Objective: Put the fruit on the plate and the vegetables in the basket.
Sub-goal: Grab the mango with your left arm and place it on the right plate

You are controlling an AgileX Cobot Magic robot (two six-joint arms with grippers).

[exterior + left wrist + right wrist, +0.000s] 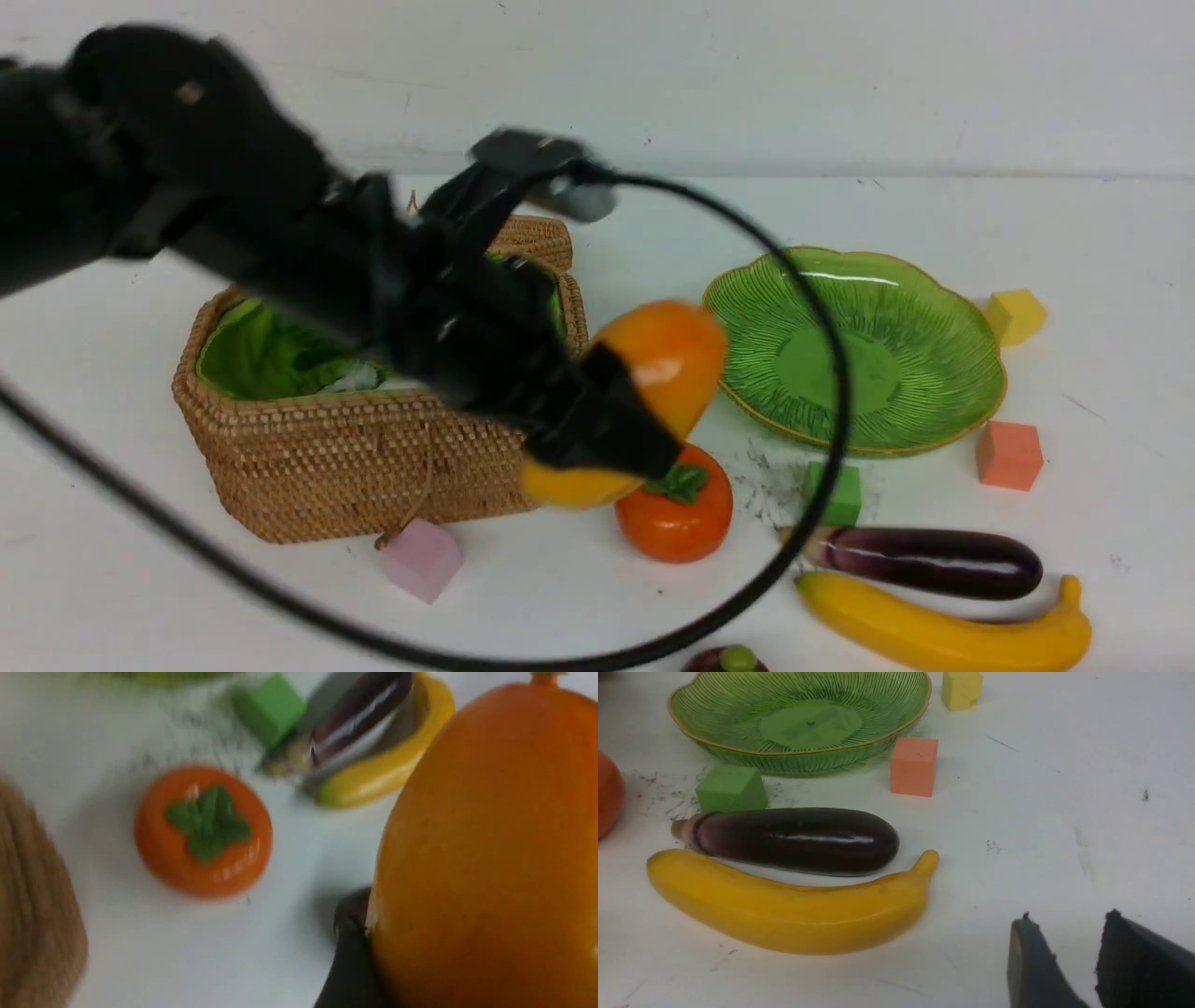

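My left gripper (627, 415) is shut on the yellow-orange mango (667, 364), held in the air between the woven basket (345, 467) and the green plate (934, 308). The mango (490, 858) fills the right side of the left wrist view. Below it the persimmon (674, 513) sits on the table. The purple eggplant (798, 840) and the banana (784, 905) lie side by side in front of the plate (808, 723). A mangosteen (728, 661) peeks in at the front edge. Something white (355, 378) lies on the basket's green lining. My right gripper (1069, 917) hovers open and empty over bare table beside the banana.
Foam cubes are scattered around: yellow (1016, 315) and salmon (1008, 455) right of the plate, green (845, 495) in front of it, pink (422, 558) before the basket. The left arm's black cable (831, 373) loops across the plate's left part.
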